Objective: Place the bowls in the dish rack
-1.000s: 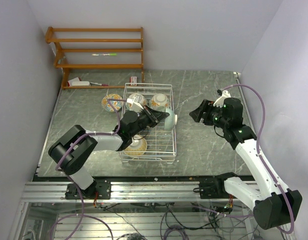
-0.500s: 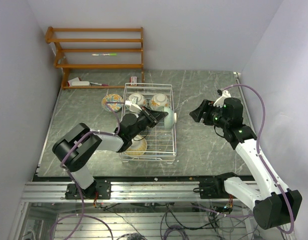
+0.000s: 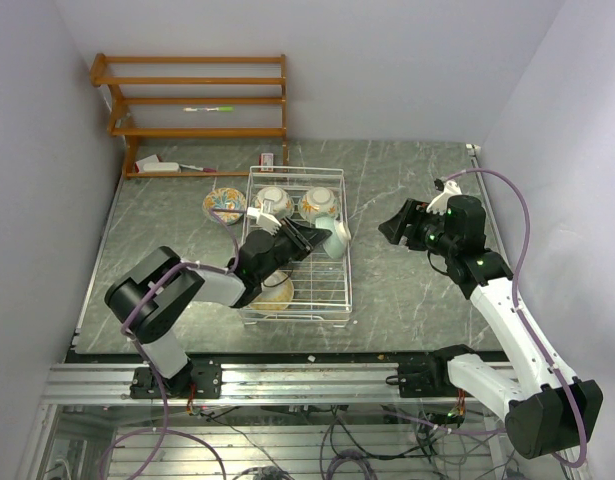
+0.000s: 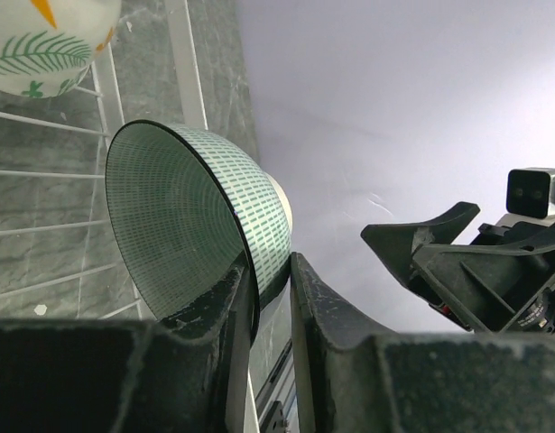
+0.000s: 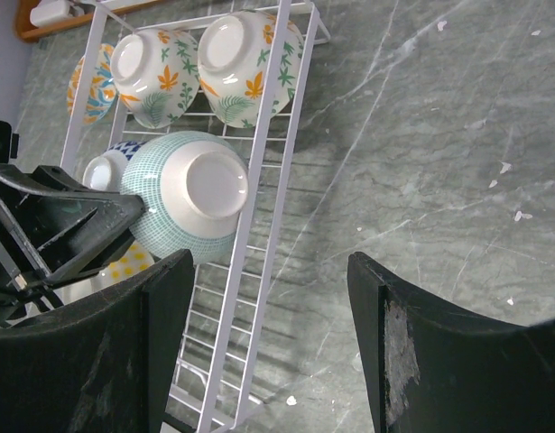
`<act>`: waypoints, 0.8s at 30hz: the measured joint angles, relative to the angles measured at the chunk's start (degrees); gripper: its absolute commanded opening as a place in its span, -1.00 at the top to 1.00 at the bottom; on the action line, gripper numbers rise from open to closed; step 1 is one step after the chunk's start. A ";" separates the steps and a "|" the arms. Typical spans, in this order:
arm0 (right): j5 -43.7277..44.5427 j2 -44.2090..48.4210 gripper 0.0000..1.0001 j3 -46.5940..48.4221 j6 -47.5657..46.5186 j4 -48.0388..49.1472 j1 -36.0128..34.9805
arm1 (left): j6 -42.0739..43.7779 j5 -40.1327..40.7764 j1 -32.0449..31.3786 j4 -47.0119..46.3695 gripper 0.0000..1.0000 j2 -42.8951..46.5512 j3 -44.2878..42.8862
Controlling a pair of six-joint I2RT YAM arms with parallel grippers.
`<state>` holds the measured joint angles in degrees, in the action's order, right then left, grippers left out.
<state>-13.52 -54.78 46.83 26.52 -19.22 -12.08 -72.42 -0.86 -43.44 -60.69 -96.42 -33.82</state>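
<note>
Your left gripper (image 4: 270,271) holds the green-checked bowl (image 4: 178,216) over the dish rack (image 3: 292,318), rim pinched tight. Seat it on edge between the wires before letting go. Your right gripper (image 5: 270,262) gapes empty.

L wrist view: green bowl's (image 4: 169,225) lower rim hidden betw. fingers of the left pincer (image 4: 272,271); leaf bowl (image 4: 42,41) cut off at 11 o'clock edge. R wrist view: yellow bowl (image 5: 124,268) mostly hidden under that pincer; blue-patterned bowl (image 5: 101,167) half behind green bowl. Top view: shelf items (image 3: 209,108) too small to ID.
</note>
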 measured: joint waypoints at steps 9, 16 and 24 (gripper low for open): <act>-0.02 0.00 -0.37 0.00 0.00 0.00 0.02 | -0.02 0.26 -0.13 -0.57 0.52 0.31 0.98; 0.00 0.00 -0.37 -0.02 -0.02 0.00 0.02 | -0.31 1.03 -0.11 -1.66 0.36 0.00 2.49; -0.02 -0.22 -0.37 -0.09 -0.02 0.02 0.02 | 0.39 1.81 -0.24 -2.14 0.41 -0.66 3.63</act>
<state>-13.54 -55.00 46.74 26.50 -19.20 -12.05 -72.03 0.95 -43.68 -62.83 -97.08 -30.20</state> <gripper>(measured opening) 0.687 0.328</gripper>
